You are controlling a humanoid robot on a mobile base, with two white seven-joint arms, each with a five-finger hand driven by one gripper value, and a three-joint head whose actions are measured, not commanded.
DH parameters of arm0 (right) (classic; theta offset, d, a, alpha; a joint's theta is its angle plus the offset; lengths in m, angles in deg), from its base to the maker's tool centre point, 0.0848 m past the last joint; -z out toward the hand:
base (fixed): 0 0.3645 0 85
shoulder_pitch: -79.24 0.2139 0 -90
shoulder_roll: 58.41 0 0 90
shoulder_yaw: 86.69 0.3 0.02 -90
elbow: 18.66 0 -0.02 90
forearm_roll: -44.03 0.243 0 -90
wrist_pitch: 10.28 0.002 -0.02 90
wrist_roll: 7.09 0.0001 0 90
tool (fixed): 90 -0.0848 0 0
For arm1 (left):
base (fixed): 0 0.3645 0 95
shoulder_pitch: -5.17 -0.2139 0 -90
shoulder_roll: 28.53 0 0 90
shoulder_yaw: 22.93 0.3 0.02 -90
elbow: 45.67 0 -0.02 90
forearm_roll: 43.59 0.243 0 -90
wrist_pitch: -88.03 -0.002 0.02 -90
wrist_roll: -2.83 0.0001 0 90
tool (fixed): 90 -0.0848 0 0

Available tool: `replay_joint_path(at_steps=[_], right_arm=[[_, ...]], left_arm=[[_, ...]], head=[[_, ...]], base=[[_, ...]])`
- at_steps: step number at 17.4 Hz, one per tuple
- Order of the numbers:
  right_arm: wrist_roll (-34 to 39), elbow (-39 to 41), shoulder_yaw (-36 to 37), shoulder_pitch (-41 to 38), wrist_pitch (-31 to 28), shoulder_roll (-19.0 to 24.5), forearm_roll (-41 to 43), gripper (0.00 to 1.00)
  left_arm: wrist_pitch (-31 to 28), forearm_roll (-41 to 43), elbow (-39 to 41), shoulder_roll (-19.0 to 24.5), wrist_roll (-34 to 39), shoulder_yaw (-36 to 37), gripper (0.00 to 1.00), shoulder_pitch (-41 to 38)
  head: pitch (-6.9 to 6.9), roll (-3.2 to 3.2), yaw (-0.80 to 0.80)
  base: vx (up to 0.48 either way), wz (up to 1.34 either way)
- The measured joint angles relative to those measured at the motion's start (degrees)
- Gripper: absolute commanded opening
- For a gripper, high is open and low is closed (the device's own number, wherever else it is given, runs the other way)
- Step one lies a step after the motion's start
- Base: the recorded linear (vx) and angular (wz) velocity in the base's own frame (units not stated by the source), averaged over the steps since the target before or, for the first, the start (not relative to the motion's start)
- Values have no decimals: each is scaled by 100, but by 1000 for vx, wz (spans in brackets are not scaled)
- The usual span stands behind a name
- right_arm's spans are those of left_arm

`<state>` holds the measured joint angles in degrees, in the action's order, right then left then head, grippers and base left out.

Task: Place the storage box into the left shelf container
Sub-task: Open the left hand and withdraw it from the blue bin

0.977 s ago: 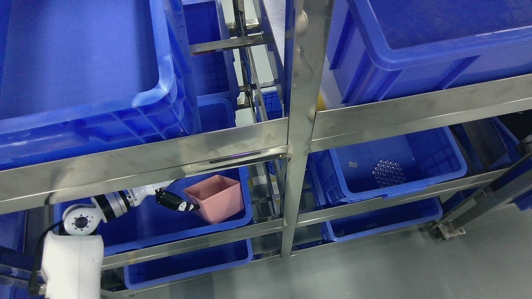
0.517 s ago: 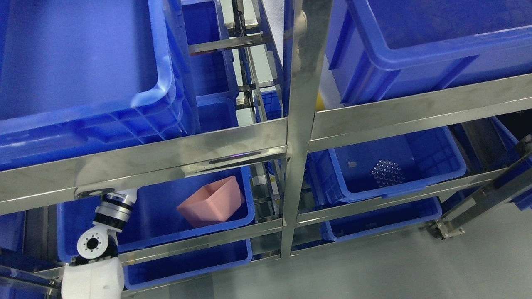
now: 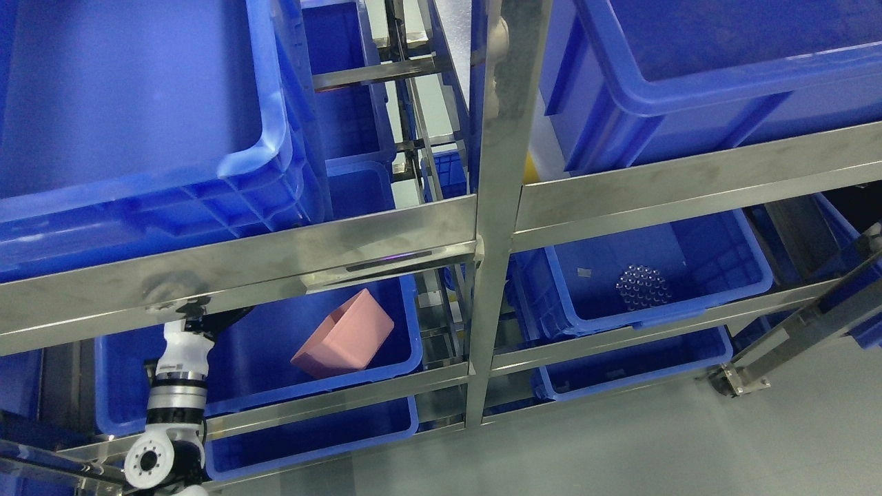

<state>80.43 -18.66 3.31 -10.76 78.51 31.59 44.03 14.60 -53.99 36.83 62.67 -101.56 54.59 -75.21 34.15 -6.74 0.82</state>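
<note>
The pink storage box [image 3: 344,337] lies tipped on its side inside the blue container [image 3: 255,365] on the left half of the shelf, its open mouth turned to the upper left. Nothing is touching it. My left arm [image 3: 176,375] rises from the lower left corner in front of that container. Its hand [image 3: 210,320] is well to the left of the box and mostly hidden behind the steel shelf rail [image 3: 275,265]. The right arm is out of the picture.
A steel post [image 3: 496,207] splits the shelf into left and right bays. Large blue bins sit on the upper level at left [image 3: 138,103] and right [image 3: 689,69]. The right middle bin [image 3: 751,282] holds a cluster of small dark round parts [image 3: 643,287]. More blue bins stand below.
My left hand has let go of the pink box and pulled back to the left and up. The box has tipped over from upright onto its side in the container.
</note>
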Motion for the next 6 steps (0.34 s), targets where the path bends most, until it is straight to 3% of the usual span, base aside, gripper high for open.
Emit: replay_joint_path(at_steps=[6], right_arm=[[0, 0, 0, 0, 0, 0, 0, 100]], left_arm=[[115, -62, 446, -57, 497, 147, 100, -353]], head=[[0, 0, 0]], base=[[0, 0]])
